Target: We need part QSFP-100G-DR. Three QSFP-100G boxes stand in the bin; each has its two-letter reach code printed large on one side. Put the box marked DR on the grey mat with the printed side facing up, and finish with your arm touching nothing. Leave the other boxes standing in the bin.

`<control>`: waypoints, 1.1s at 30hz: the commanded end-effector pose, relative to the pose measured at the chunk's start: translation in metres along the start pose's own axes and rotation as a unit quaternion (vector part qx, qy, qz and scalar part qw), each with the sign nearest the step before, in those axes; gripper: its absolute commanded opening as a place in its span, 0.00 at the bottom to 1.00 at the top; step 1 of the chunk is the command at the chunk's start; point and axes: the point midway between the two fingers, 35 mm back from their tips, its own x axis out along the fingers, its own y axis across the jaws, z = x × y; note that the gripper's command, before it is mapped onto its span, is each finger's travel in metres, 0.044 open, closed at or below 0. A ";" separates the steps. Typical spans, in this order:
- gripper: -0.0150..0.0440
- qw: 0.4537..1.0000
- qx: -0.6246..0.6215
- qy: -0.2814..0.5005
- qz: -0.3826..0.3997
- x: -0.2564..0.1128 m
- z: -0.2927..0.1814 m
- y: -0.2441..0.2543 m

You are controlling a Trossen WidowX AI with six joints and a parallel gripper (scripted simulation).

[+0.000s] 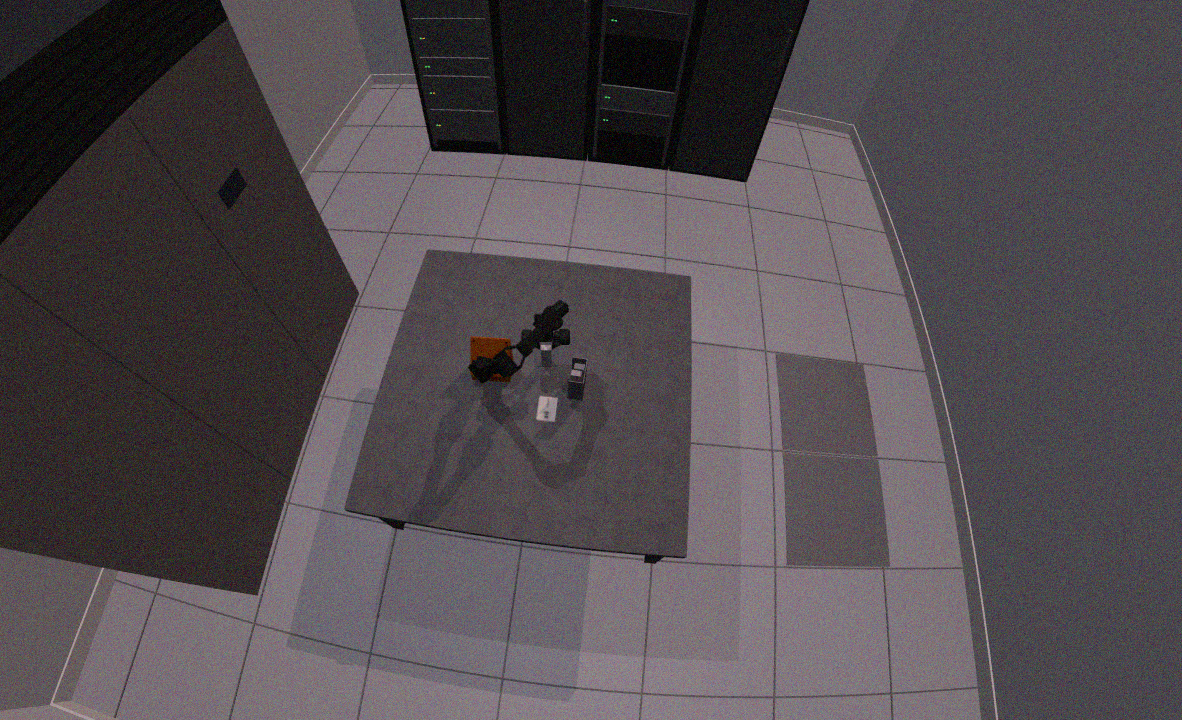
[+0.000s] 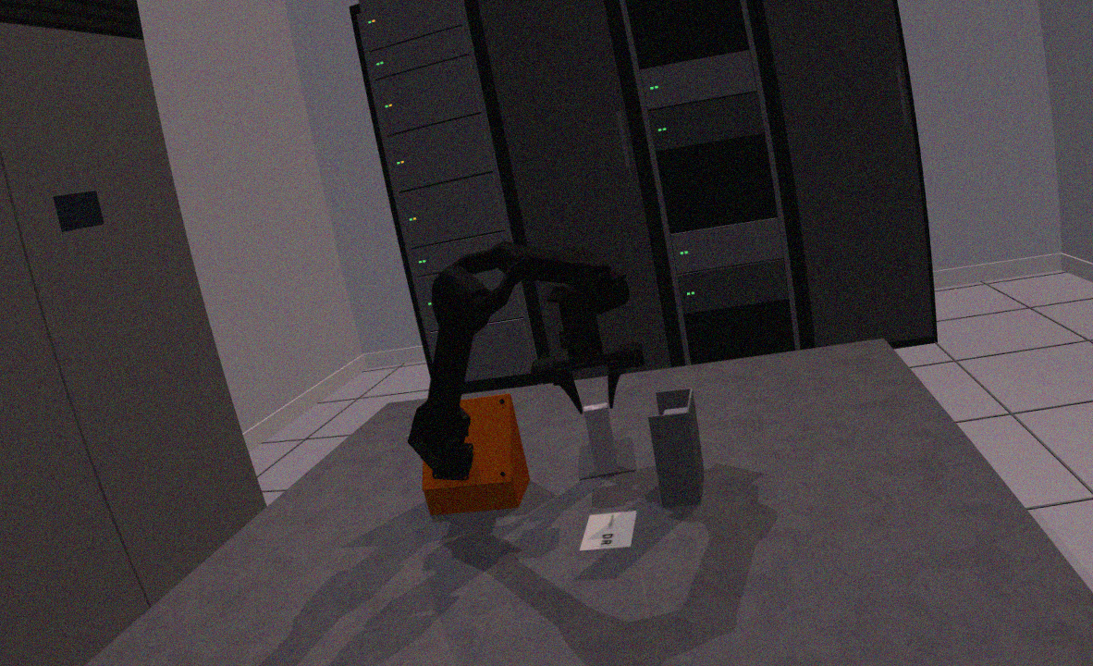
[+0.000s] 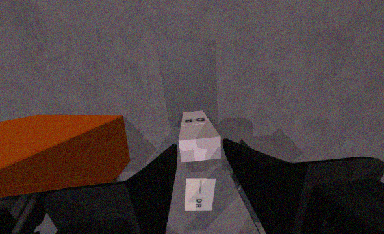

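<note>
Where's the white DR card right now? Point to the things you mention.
In the exterior view, the white DR card (image 1: 547, 409) (image 2: 607, 531) (image 3: 199, 194) lies flat on the tabletop (image 1: 613, 483) (image 2: 782, 562), nearer the camera than the upright bin (image 1: 574, 390) (image 2: 677, 460) and left of it.
</note>
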 end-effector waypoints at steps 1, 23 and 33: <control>0.66 1.000 0.000 0.000 0.000 -0.002 0.000 0.000; 0.66 0.994 -0.003 -0.021 -0.106 -0.036 0.001 0.008; 0.84 0.994 -0.003 -0.021 -0.106 -0.047 0.000 0.008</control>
